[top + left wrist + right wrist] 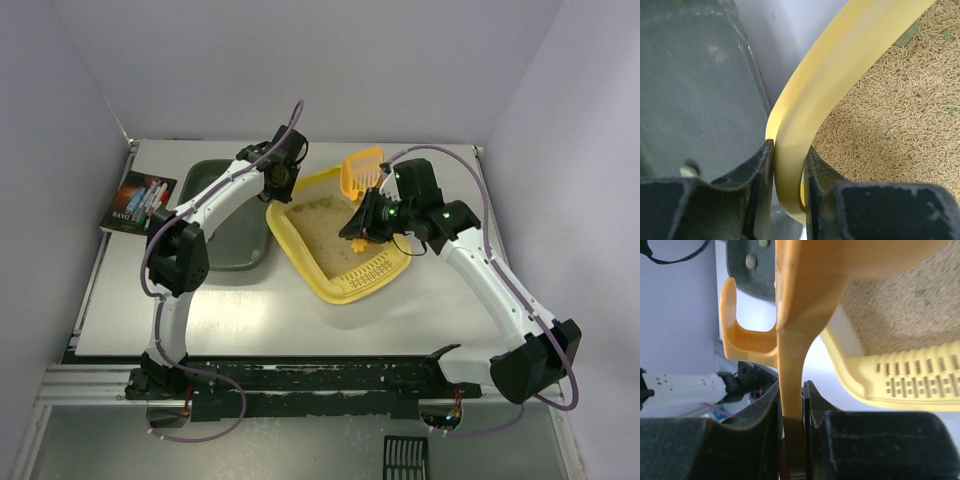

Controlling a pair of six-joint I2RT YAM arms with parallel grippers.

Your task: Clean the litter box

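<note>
Left arm bent over dark grey-green tray (225, 235), left pincer (789, 150) nipped narrow on rim of yellow litter box (300, 262) mid-worktop (250, 320), right arm elbowed inward, right pincer (792, 400) clamped on orange-yellow scoop (805, 300) handle, booklet (139, 203) print unreadable.

Pinched between the right jaws, by its thin handle: orange-yellow slotted scoop (790, 365), hooked end off to their left. Just beside the left jaws, on their outer side: dark grey-green tray (690, 90). Well apart to the left of those jaws, flat on the pale table (300, 320): printed booklet (138, 203). Far nearer than both jaws, past the table's front edge: black slotted grate (406, 458).
</note>
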